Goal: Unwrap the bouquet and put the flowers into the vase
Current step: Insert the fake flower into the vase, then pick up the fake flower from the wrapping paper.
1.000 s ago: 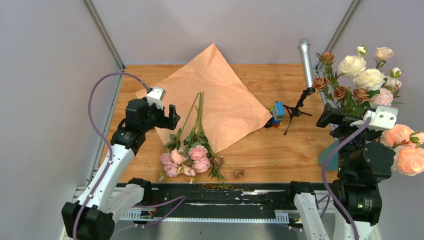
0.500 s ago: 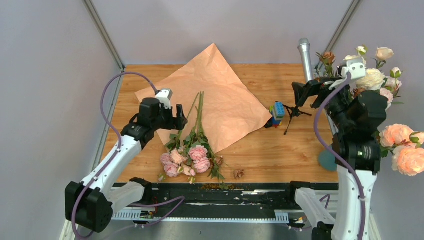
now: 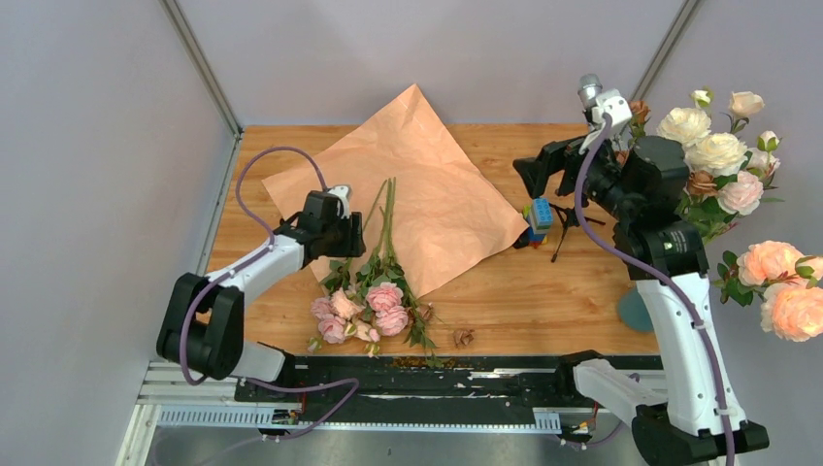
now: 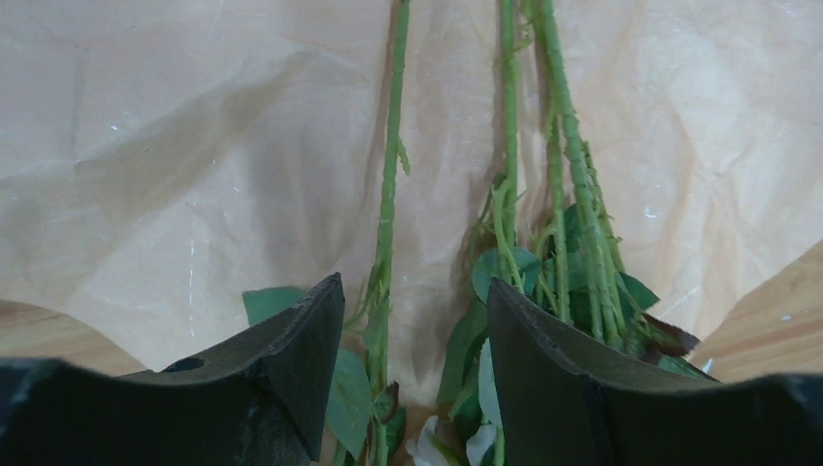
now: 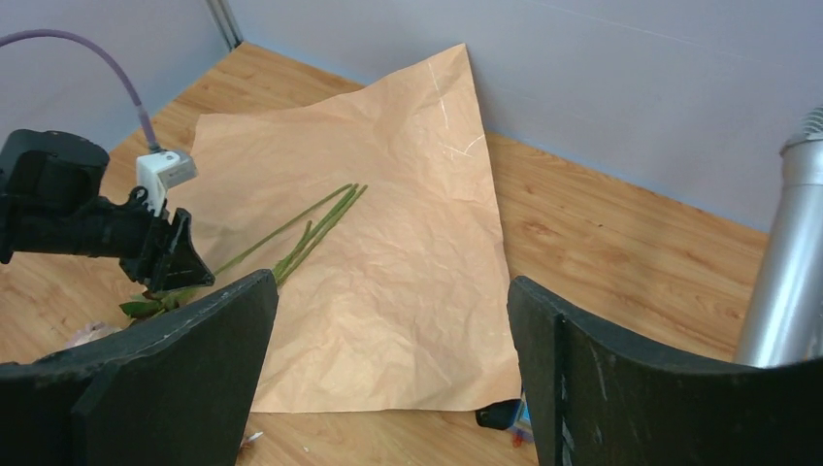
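Flowers (image 3: 374,282) lie partly on the kraft paper (image 3: 437,184); left gripper (image 4: 415,291) straddles one stem at its near edge, jaws apart; right gripper (image 5: 388,291) gapes empty by its right corner.

silver microphone (image 5: 791,262) upright, far right | coloured toy blocks (image 3: 537,217) near its stand | peach-orange roses (image 3: 782,283) beyond table's (image 3: 553,291) right edge

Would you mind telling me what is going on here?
The wrapping is already off: the flowers lie loose, partly on the kraft paper. The left gripper is low over their stems, fingers open either side of one stem. The right gripper hangs open near the microphone, holding nothing. The vase is half hidden behind that arm.
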